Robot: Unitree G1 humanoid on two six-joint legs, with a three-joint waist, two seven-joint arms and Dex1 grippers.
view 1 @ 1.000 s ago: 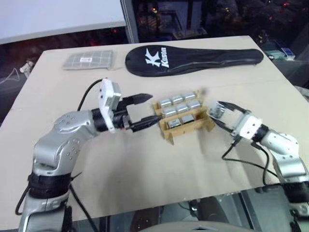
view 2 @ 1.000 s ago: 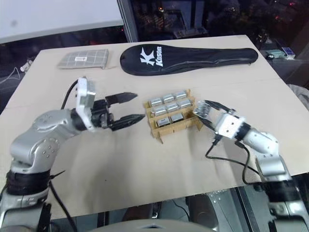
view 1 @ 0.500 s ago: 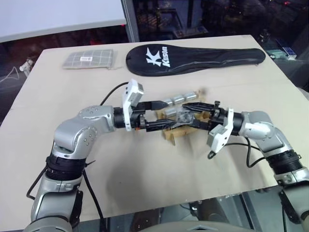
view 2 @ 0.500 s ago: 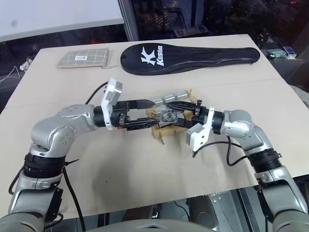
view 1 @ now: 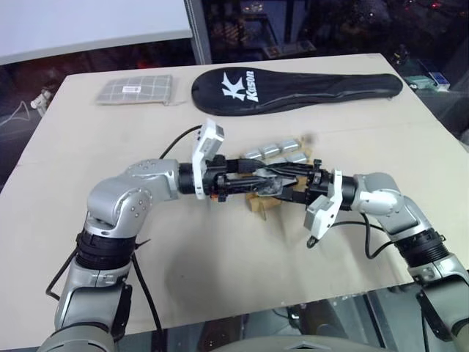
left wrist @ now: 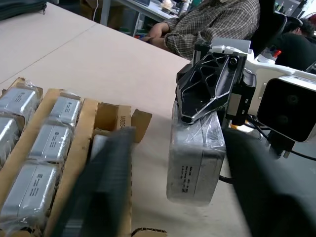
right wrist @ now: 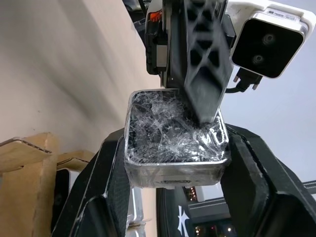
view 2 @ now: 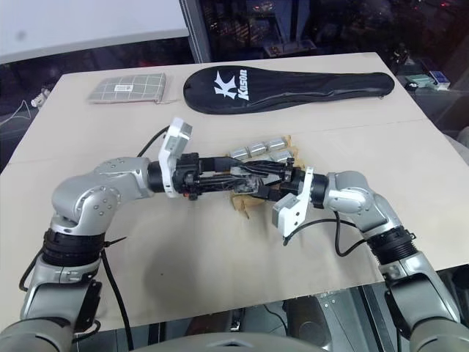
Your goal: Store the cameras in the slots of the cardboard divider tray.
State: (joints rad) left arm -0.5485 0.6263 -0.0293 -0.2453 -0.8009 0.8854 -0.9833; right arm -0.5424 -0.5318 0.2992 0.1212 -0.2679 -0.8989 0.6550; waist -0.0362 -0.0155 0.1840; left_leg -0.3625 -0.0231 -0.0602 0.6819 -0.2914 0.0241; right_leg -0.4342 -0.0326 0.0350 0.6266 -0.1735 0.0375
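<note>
Nearest, the two arms meet over the middle of the tabletop (view 1: 220, 279) and cover most of the cardboard divider tray (view 1: 258, 206), so its front slots cannot be made out from the head views. The right claw (right wrist: 175, 163) is clamped on a plastic-wrapped camera (right wrist: 175, 133), one finger on each side, lifted above the tray. The left claw (view 1: 270, 176) reaches in from the opposite side with fingers narrowed around the same camera; whether they actually press it is hard to tell. From the left wrist, the tray's slots (left wrist: 49, 143) show wrapped cameras (left wrist: 34, 190) seated in rows, partly cut off at the edge. Further back lie a black racket cover (view 1: 293, 89) and a grey checked pouch (view 1: 136, 90). A person in a plaid shirt (left wrist: 217, 22) sits beyond the tabletop.
</note>
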